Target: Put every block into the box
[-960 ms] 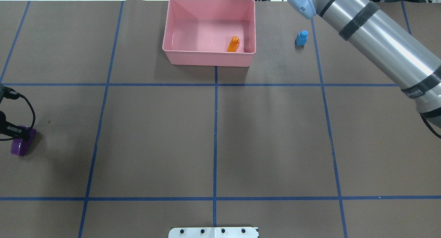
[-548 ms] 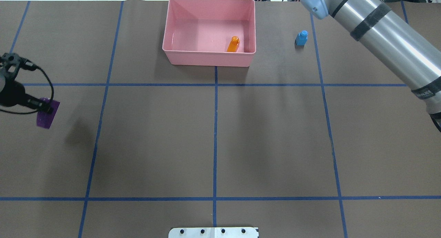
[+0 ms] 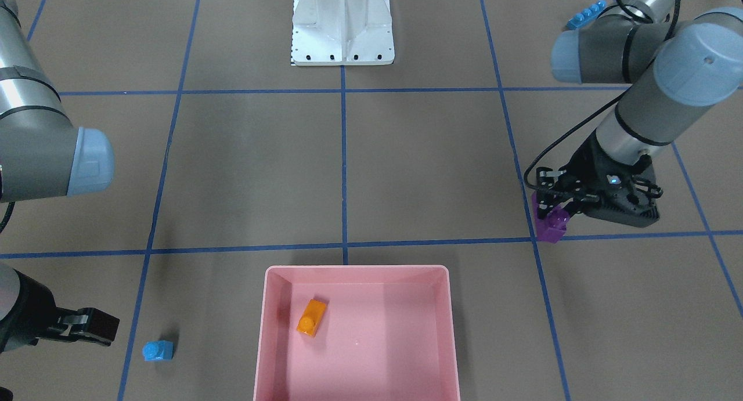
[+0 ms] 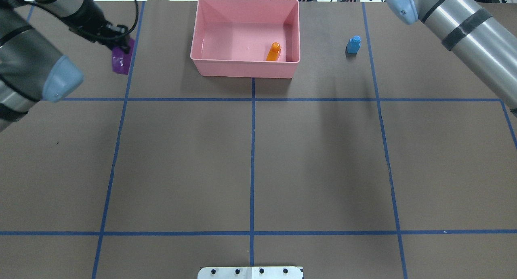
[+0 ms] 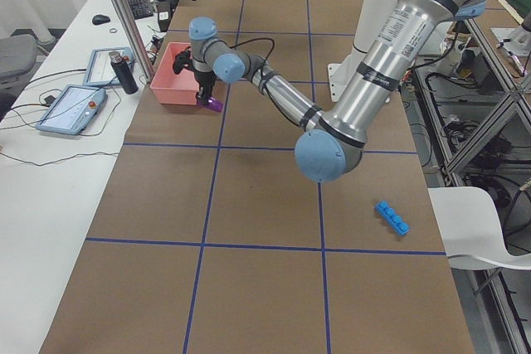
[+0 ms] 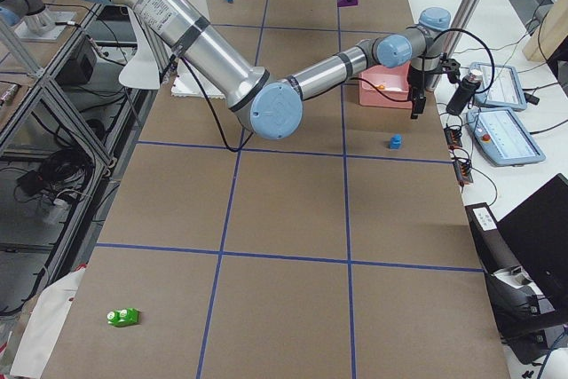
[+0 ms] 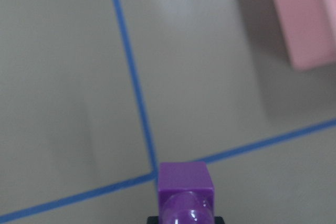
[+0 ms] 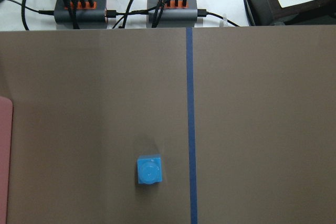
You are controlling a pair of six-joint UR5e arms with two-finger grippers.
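Observation:
My left gripper point(image 4: 121, 45) is shut on the purple block point(image 4: 120, 61) and holds it above the table, left of the pink box point(image 4: 242, 67). The left wrist view shows the purple block point(image 7: 185, 186) with the box corner point(image 7: 307, 24) ahead to the right. The orange block point(image 4: 274, 52) lies inside the box. The small blue single-stud block point(image 4: 353, 45) stands right of the box. My right gripper point(image 3: 107, 327) looks open and empty, beside that blue block point(image 3: 158, 350), which also shows in the right wrist view point(image 8: 150, 169). The long blue bar point(image 5: 392, 216) and green block point(image 6: 122, 316) lie far off.
The white robot base point(image 3: 342, 24) stands at the table's near edge. Cable hubs point(image 8: 123, 9) and tablets point(image 6: 501, 135) sit past the table's far edge. Blue tape lines point(image 4: 252, 149) mark a grid on the brown table.
My left gripper has carried the purple block from the near left of the table up and far toward the box. The right arm has swung further right and back.

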